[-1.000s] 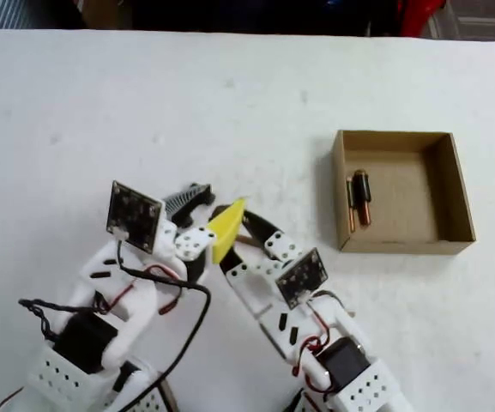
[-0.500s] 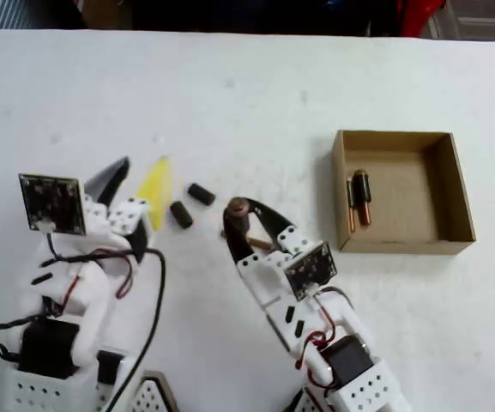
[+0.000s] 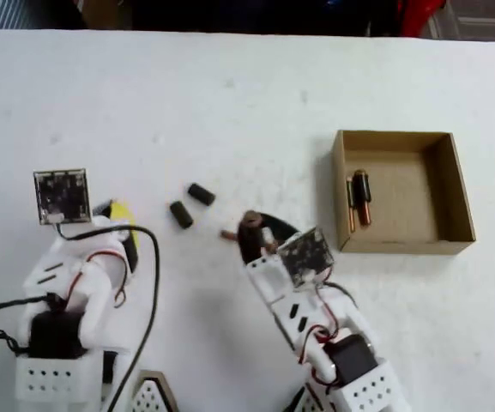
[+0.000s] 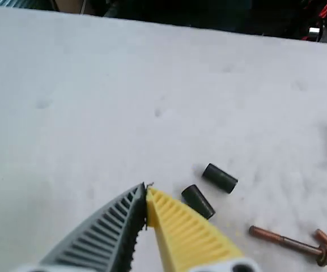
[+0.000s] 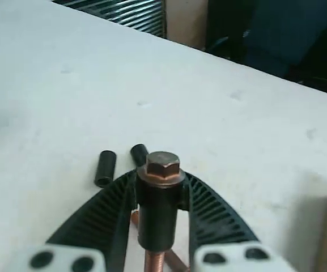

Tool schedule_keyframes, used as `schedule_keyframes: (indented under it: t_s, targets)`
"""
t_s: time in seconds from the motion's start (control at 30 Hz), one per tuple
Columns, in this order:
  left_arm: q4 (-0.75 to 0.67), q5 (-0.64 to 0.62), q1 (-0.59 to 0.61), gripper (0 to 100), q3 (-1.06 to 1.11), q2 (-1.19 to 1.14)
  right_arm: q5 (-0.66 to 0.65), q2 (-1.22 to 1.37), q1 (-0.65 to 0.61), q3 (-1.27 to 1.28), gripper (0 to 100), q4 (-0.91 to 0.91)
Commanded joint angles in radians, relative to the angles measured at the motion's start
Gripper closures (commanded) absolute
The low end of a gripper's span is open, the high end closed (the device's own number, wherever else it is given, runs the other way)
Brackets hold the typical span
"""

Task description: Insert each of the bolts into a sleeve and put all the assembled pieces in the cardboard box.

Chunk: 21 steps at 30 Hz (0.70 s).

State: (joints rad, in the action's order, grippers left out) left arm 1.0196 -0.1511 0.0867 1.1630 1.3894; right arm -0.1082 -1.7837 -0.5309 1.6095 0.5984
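Withdrawn toward its base: left pincer (image 4: 146, 195), clenched on nothing, leaving room | counter (image 3: 230, 103) | cardboard box (image 3: 453, 184): assembled piece (image 3: 360, 199) inside, approach unobstructed | right pincer (image 5: 160, 180): grasping sleeved bolt (image 5: 158, 209) upright, probably for boxing | loose sleeves (image 3: 181, 215) and bare bolts (image 4: 285, 242) just beside it, awaiting assembly

Loose on table (image 3: 230, 103): two black sleeves (image 3: 200, 194), two copper bolts (image 3: 228, 234). Upright in right end effector (image 5: 158, 182): sleeved bolt (image 5: 158, 198). In cardboard box (image 3: 393, 137): assembled piece (image 3: 362, 199).
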Motion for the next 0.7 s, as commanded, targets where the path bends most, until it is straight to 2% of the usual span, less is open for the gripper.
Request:
schedule_keyframes:
  t_s: [0.0,0.13,0.3,0.5,0.67]
  targets:
    - [0.0,0.006,0.016,98,0.051,0.008,-0.005,-0.016,0.11,-0.158,98.1,0.082]
    - [-0.046,0.011,0.016,98,0.155,0.008,-0.008,-0.015,0.222,-0.279,98.1,0.206]
    - [-0.138,0.011,0.018,98,0.253,0.008,-0.014,-0.013,0.283,-0.411,98.1,0.352]
    - [-0.133,0.012,0.056,98,0.27,0.008,-0.103,0.031,0.349,-0.508,98.1,0.38]
    - [-0.138,0.012,0.061,98,0.305,0.008,-0.118,0.282,0.403,-0.631,98.1,0.378]
